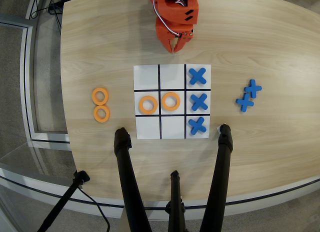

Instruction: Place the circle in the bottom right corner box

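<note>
Overhead view, listed from the bottom edge upward.

1. Black tripod legs (131,182): three, crossing the near table edge; the two outer feet rest just below the board's lower corners.
2. Table (270,142), light wood, curved near edge. I see wide bare wood to the left and right of the board and a bare strip above it.
3. Board (172,101), white, nine cells, black lines. Bottom row: two empty cells, then a blue cross (198,125) in the right-hand one, the bottom right corner box (190,133). Middle row: circle (148,104) in the left cell, a second circle (171,101) in the centre, a cross on the right. Top row: two empty, a cross on the right.
4. Circles: flat orange rings, round hole, slightly smaller than a cell.
5. Spare rings (100,104): two, left of the board, touching, one above the other.
6. Spare crosses (248,95): two, right of the board, touching.
7. Gripper (179,45), orange, at the far edge, above the board; fingers pinched together, empty.
</note>
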Robot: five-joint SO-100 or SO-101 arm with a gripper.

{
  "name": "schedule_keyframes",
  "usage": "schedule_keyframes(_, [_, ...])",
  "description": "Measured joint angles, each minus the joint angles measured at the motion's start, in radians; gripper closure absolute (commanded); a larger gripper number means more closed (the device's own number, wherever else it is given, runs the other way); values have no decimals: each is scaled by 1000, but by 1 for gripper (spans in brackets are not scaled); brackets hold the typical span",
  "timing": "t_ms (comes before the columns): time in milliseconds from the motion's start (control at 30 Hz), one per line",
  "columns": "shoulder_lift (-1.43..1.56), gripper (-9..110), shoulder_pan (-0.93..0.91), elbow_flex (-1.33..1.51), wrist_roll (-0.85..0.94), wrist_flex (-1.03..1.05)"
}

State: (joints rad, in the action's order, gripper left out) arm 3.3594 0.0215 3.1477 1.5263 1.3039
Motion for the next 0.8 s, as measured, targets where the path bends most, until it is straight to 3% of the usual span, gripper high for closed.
schedule_keyframes(567, [-18, 97, -2, -9, 5, -9])
schedule_keyframes(800, [-288, 91, -69, -249, 28, -9])
